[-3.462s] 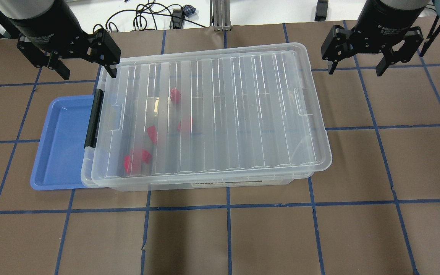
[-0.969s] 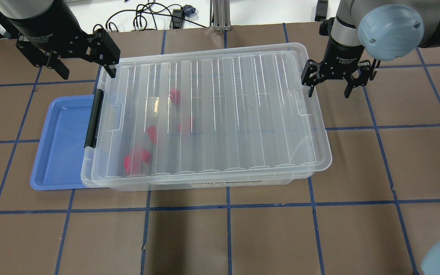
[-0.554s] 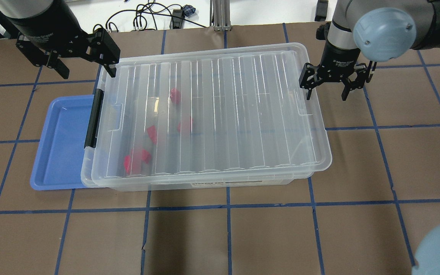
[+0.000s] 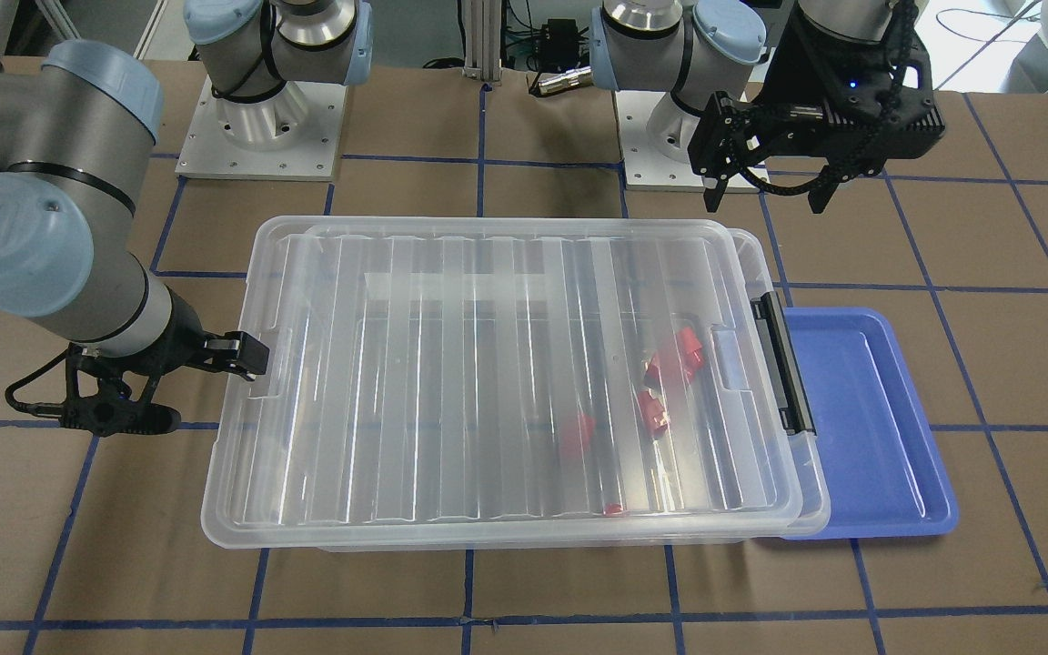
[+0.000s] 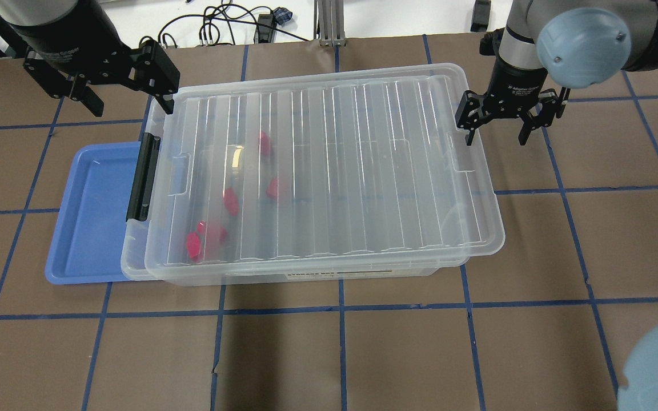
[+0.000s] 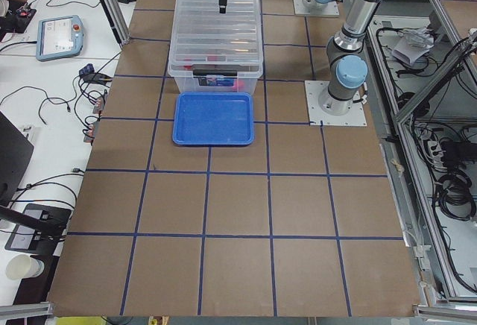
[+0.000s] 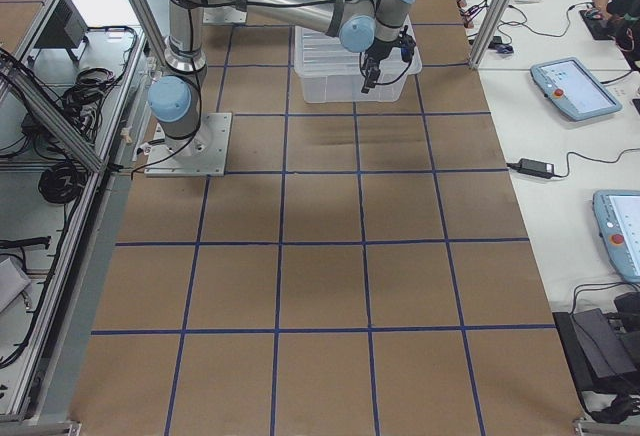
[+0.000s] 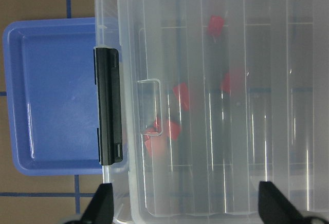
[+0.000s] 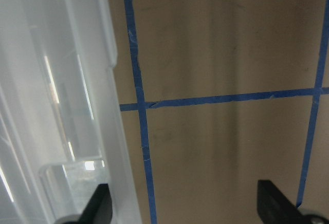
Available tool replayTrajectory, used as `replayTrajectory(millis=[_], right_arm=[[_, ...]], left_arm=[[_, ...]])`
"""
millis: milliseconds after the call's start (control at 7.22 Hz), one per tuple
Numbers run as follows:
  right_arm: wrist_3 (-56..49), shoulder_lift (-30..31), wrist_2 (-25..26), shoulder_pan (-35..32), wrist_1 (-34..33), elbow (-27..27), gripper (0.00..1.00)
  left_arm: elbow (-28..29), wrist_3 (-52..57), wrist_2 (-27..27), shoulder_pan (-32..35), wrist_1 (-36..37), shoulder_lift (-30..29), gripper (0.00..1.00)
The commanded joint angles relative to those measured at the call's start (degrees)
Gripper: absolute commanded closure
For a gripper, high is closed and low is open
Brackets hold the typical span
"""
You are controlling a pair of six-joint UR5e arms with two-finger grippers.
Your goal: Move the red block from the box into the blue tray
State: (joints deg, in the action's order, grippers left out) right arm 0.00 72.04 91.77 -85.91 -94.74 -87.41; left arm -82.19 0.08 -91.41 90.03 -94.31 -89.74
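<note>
Brown paper gridded with blue tape lines [image 4: 478,582] is covering the table [image 4: 124,564] in the front-facing view. On it the box [image 4: 533,544] is sitting with its ribbed lid [image 4: 451,382] lying loose on top, overhanging the end away from the black latch handle [image 4: 783,364]. The right gripper [image 4: 174,387] is reaching in low at that overhanging end, fingers spread, with one fingertip [image 4: 246,359] touching the lid's short edge. The left gripper [image 4: 765,186] is hanging high beyond the latch corner, jaws wide apart. The blue tray [image 4: 861,409] is lying against the latch end of the box

From overhead, red pieces [image 5: 203,237] are showing blurred through the lid, all in the half of the box nearer the tray. The red block [image 5: 264,142] is reading as the small squarish one farthest from the robot, apart from the rest. Both grippers are standing spread here too, the right one [image 5: 496,134] just beside the lid's end

The left-side view is showing the tray [image 6: 214,118] lying flat just in front of the box

In the right-side view the near arm is stretching across to the box's [image 7: 355,26] end

The left wrist camera is looking straight down on the latch handle [image 8: 109,106], the tray and the red block [image 8: 216,24], with its fingertips [image 8: 103,203] parted at the bottom edge

The right wrist camera is showing the lid's edge [image 9: 77,106] beside brown table, its own fingertips [image 9: 272,203] also set apart
</note>
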Motion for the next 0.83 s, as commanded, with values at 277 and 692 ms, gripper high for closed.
replayTrajectory(millis=[277,692], right_arm=[[-5.0,-0.1,0.4,3.3,-2.0,-0.1,0.0],[-7.5,-0.1,2.5,5.6,-2.6,0.0,0.0]], left_arm=[[-0.2,0.0,-0.1,0.0,0.0,0.0,0.0],[-0.2,0.0,0.0,0.0,0.0,0.1,0.0]])
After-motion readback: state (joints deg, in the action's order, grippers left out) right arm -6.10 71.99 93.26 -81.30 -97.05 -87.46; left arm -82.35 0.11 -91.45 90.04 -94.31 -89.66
